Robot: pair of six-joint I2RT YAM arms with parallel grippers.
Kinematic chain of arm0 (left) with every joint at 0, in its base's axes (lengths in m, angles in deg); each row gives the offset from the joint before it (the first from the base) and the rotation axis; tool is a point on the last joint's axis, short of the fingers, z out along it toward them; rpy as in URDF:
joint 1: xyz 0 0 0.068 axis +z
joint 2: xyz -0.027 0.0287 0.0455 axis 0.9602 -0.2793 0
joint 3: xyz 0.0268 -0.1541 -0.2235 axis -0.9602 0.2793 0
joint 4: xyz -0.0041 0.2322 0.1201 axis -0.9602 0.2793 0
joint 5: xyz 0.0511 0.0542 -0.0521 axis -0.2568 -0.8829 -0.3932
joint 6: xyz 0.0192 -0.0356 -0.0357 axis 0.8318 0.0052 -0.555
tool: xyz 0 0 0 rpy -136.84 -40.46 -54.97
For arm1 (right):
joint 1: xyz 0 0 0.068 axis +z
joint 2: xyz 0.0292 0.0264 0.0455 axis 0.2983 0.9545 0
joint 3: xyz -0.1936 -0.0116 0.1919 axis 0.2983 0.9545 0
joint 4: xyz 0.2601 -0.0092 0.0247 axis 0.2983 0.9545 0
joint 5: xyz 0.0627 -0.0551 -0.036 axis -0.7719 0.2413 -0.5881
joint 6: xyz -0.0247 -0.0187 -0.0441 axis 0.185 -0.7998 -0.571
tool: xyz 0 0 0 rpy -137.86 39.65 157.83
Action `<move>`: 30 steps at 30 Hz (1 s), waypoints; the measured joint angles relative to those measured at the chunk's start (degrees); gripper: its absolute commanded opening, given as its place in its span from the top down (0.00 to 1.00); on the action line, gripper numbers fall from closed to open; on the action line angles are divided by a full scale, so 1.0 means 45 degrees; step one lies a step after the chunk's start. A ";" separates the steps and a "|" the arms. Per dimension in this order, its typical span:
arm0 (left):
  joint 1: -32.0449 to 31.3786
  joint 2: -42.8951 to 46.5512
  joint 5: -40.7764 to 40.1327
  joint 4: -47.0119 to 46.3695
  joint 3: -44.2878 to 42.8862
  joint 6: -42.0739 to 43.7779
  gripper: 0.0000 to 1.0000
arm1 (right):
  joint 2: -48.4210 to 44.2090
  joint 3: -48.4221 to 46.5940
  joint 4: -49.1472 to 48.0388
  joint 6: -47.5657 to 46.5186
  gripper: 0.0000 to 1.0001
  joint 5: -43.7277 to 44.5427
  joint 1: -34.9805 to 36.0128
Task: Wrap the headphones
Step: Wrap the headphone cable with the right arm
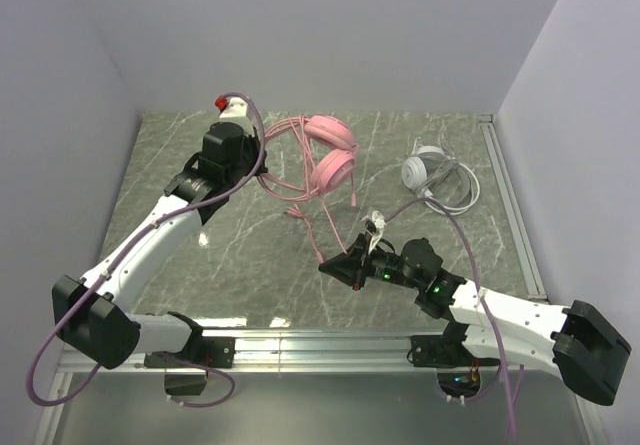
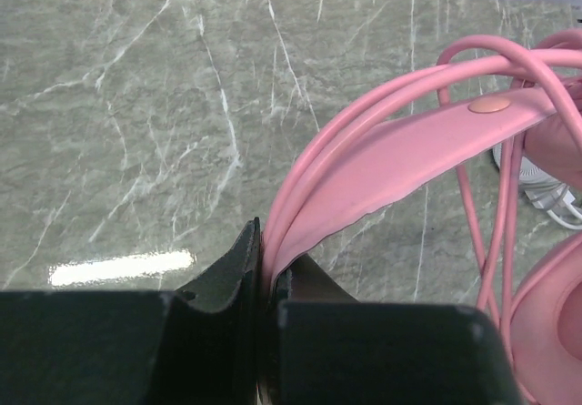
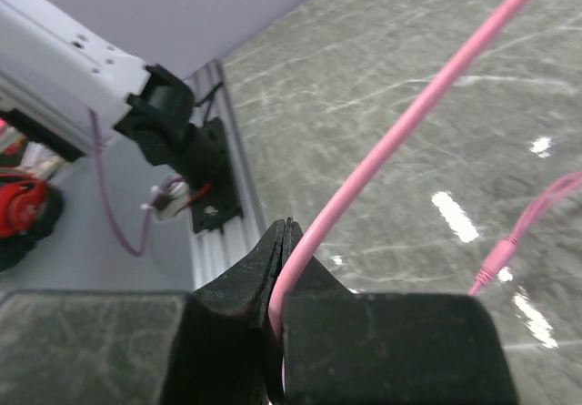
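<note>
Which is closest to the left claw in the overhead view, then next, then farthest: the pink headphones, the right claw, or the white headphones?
From the left gripper:
1. Pink headphones, clamped in its jaws.
2. Right gripper, toward the front, middle.
3. White headphones, over on the right.

Grey marble table (image 1: 250, 265) lies below the held-up pink headphones (image 1: 335, 168) and carries, seemingly flat, white headphones (image 1: 421, 172).

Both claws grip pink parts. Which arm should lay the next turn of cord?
Right. The right claw is shut on the pink cord, free to carry it. The left claw is clamped on the headband, so it probably serves best as anchor.
</note>
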 measured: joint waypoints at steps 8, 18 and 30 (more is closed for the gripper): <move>-0.0039 0.0000 -0.0102 -0.0461 0.0223 0.0185 1.00 | -0.0602 -0.0559 0.0753 0.0393 0.97 -0.0330 0.0010; -0.0039 0.0000 -0.0772 -0.1156 0.0554 0.0374 1.00 | -0.0617 -0.1214 0.1316 0.0607 0.92 -0.0578 0.0015; -0.0160 -0.0024 -0.1282 -0.1457 0.0685 0.0617 1.00 | -0.0724 -0.2482 0.2467 0.0733 0.90 -0.0777 0.0049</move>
